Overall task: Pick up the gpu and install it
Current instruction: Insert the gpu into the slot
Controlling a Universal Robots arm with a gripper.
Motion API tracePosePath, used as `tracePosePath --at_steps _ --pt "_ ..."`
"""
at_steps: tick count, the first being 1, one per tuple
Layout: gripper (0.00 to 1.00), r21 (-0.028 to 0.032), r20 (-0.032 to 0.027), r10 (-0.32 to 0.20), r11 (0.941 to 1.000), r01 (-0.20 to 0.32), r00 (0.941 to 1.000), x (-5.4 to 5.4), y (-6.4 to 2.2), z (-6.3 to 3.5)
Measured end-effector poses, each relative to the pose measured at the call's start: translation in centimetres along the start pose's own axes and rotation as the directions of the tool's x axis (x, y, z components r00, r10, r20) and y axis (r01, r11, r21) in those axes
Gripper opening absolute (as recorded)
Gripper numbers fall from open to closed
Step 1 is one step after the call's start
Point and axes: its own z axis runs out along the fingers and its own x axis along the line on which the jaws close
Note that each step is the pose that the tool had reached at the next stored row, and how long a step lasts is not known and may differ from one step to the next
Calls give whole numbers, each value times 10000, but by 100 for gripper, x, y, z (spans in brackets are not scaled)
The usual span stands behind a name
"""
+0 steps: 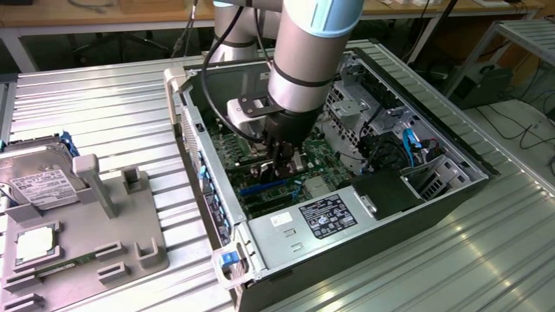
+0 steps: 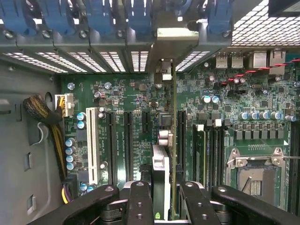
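The gpu (image 2: 161, 171) shows edge-on in the wrist view: a thin dark card with its cooler on one face, standing upright over the green motherboard (image 2: 136, 101). Its silver end bracket (image 2: 171, 33) lies against the rear slot openings of the case. My gripper (image 2: 166, 194) is shut on the card, with a black finger (image 2: 139, 199) on each side. In the exterior view my gripper (image 1: 282, 166) reaches down inside the open computer case (image 1: 433, 140), just above the motherboard. Whether the card's edge sits in a slot I cannot tell.
Black expansion slots (image 2: 111, 145) and a white slot (image 2: 92, 140) run beside the card, and the CPU socket (image 2: 253, 176) is further off. A power supply (image 1: 325, 218) fills the case's near end. At the exterior view's left, a grey tray (image 1: 130, 247) holds a hard drive (image 1: 39, 179).
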Motion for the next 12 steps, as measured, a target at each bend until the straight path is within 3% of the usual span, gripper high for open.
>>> tracePosePath --at_steps 12 --pt "28 -48 2 2 10000 -2 10000 -22 2 23"
